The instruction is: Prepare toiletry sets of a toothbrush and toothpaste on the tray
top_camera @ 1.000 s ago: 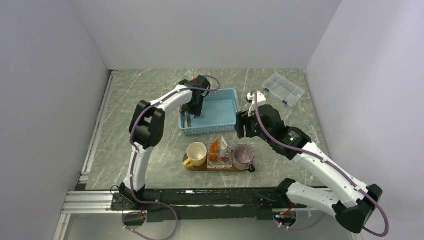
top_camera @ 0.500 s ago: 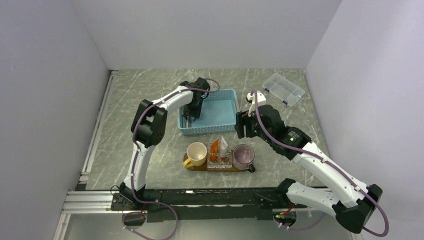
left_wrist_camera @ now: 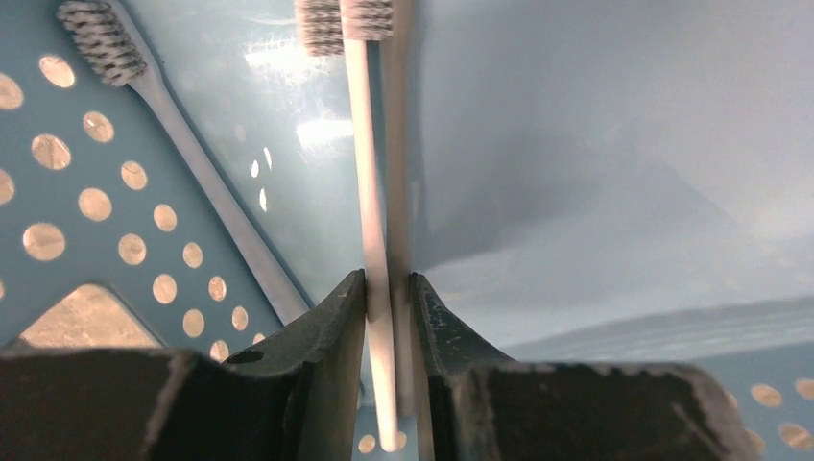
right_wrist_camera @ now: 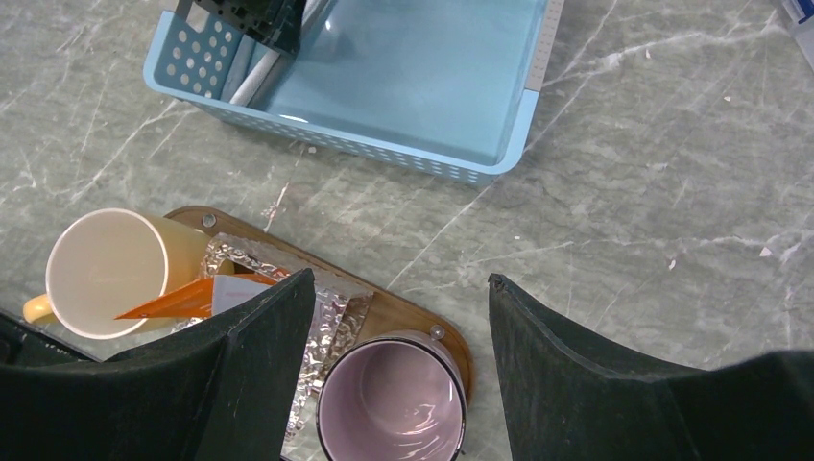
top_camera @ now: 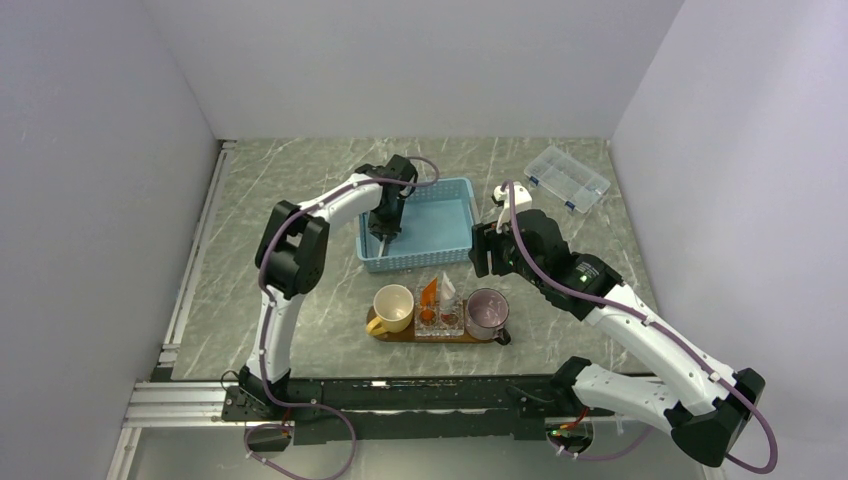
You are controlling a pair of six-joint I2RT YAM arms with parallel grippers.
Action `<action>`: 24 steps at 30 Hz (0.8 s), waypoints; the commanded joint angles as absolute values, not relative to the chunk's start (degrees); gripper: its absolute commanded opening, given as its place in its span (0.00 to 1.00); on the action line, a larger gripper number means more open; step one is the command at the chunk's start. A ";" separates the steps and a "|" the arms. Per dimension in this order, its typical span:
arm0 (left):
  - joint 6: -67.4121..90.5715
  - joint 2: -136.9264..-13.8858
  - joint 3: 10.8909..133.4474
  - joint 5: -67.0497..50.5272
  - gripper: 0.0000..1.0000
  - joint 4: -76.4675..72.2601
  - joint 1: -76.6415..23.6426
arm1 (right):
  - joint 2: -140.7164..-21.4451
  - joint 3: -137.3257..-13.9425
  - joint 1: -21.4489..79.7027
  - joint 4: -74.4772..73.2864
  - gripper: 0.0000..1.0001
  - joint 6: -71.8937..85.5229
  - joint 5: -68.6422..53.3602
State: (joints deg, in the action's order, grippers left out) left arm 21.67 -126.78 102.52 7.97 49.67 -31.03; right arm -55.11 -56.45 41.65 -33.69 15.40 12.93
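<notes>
My left gripper point(left_wrist_camera: 389, 279) reaches down into the left end of the blue basket point(top_camera: 440, 215). Its fingers are closing around the whitish toothbrush point(left_wrist_camera: 370, 173), which lies along the basket floor with its bristles far from me. A grey toothbrush point(left_wrist_camera: 192, 144) lies slanted beside it, untouched. The dark wooden tray point(right_wrist_camera: 413, 312) sits nearer the arm bases. The orange toothpaste point(top_camera: 429, 293) and a white-silver toothpaste point(top_camera: 448, 290) stand in the tray's middle. My right gripper point(right_wrist_camera: 398, 279) hovers open above the tray's right end, holding nothing.
On the tray stand a yellow cup point(top_camera: 392, 305) at the left, a pink cup point(top_camera: 486, 312) at the right and a crinkled silvery holder point(right_wrist_camera: 326, 317) between them. A clear compartment box point(top_camera: 566, 178) lies at the back right.
My left gripper has sunk lower into the basket's left end and its jaws have narrowed around the whitish toothbrush. The right arm has stayed still.
</notes>
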 commanded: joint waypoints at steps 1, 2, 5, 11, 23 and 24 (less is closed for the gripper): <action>20.86 -121.24 101.13 5.16 0.26 47.25 -31.11 | -54.70 -56.42 41.47 -31.35 0.69 15.33 12.72; 20.77 -120.90 101.08 5.25 0.23 47.14 -31.09 | -54.63 -56.43 41.46 -31.30 0.69 15.36 12.67; 20.53 -120.01 101.49 5.59 0.16 47.28 -31.09 | -54.80 -56.51 41.47 -31.29 0.69 15.34 12.66; 20.15 -119.16 102.23 5.96 0.12 47.17 -31.05 | -55.22 -56.68 41.48 -31.42 0.69 15.56 12.50; 20.05 -116.82 101.33 4.41 0.00 46.19 -31.06 | -55.81 -57.26 41.53 -31.90 0.69 15.68 12.65; 20.04 -115.76 100.95 4.13 0.00 45.77 -31.08 | -55.93 -57.42 41.51 -31.90 0.69 15.69 12.67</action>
